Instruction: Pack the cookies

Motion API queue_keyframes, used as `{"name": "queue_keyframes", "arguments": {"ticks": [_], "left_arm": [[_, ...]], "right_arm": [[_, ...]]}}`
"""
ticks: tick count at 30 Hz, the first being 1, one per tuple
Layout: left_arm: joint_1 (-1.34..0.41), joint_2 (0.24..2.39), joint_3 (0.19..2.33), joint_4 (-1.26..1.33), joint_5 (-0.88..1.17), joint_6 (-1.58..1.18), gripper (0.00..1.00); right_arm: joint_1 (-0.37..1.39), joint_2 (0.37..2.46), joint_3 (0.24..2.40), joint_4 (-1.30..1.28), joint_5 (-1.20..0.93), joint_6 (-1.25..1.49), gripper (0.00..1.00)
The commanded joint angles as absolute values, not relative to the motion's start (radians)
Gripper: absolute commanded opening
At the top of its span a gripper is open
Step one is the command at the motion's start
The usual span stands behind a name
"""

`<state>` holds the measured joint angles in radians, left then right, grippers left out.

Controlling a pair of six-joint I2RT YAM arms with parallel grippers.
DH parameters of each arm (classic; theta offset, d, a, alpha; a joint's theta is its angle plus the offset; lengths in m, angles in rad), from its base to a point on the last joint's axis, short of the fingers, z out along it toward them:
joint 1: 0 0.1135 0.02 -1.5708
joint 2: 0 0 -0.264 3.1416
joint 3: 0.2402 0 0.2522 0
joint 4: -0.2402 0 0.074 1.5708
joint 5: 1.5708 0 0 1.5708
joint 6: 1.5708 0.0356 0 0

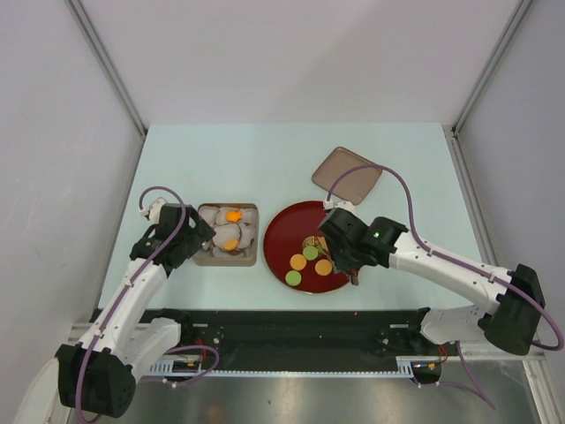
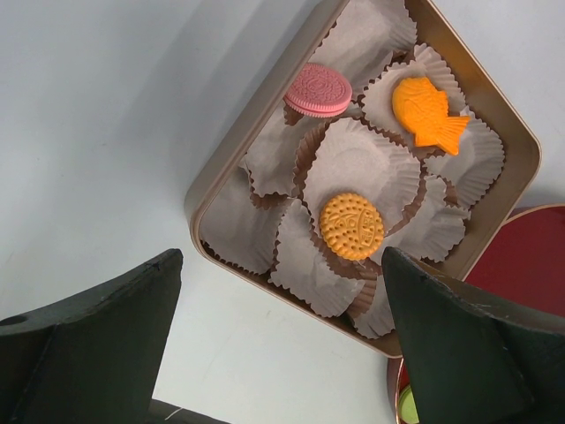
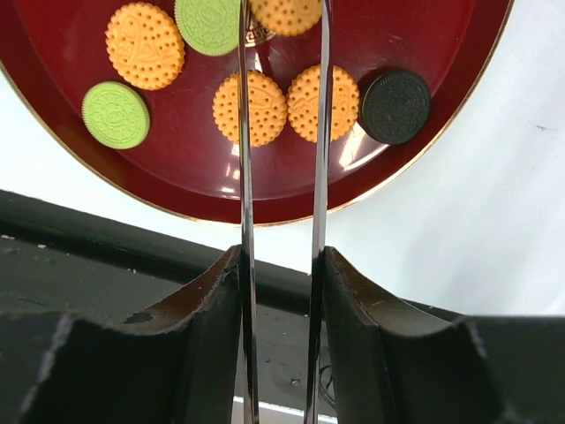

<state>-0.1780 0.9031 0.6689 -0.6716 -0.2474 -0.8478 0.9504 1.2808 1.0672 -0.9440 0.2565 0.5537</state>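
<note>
Pale blue-green table [image 1: 265,159] enclosed by white walls. Right gripper [image 3: 282,11]: two thin blades, partly closed, bracket an orange cookie [image 3: 287,19] by its edges at their tips; whether they actually pinch it cannot be told. The blades meet the disc at its rim, probably so that a flat piece can be lifted off the dark-red plate [image 3: 177,185] below, where the other cookies lie loose: three orange [image 3: 250,108], two green [image 3: 116,115], one black [image 3: 396,106]. The right arm stretches diagonally leftward from its base, wrist pitched down over the plate's near right part. Just left of the plate, a square tin [image 2: 231,150] lined with paper cups [image 2: 362,163] holds a pink cookie [image 2: 318,89], a round orange one [image 2: 351,225] and a fish-shaped orange piece [image 2: 426,109], each in its own cup. Left gripper [image 2: 282,265], spread wide and empty, hovers at the tin's left side, apparently clear of the delivery path. A flat brown square [image 1: 347,174], probably the lid, lies beyond the plate.
</note>
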Motion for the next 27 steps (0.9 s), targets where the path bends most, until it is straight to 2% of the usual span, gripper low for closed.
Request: {"name": "queue_keyframes", "arguments": {"ticks": [1,9,13,27], "left_arm": [[-0.173,0.900,0.672,-0.652,-0.236,-0.848,1.00],[-0.173,0.899,0.678,-0.663,-0.248,-0.844,1.00],[-0.173,0.902,0.683,-0.664,-0.252,-0.844,1.00],[-0.173,0.925,0.684,-0.658,-0.241,-0.833,1.00]], "right_arm": [[0.948,1.204,1.120,-0.887,0.310,0.539,0.26],[0.940,1.244,1.242,-0.799,0.307,0.468,0.24],[0.945,1.296,1.290,-0.724,0.230,0.445,0.24],[0.971,1.615,1.543,-0.615,0.117,0.351,0.23]]}}
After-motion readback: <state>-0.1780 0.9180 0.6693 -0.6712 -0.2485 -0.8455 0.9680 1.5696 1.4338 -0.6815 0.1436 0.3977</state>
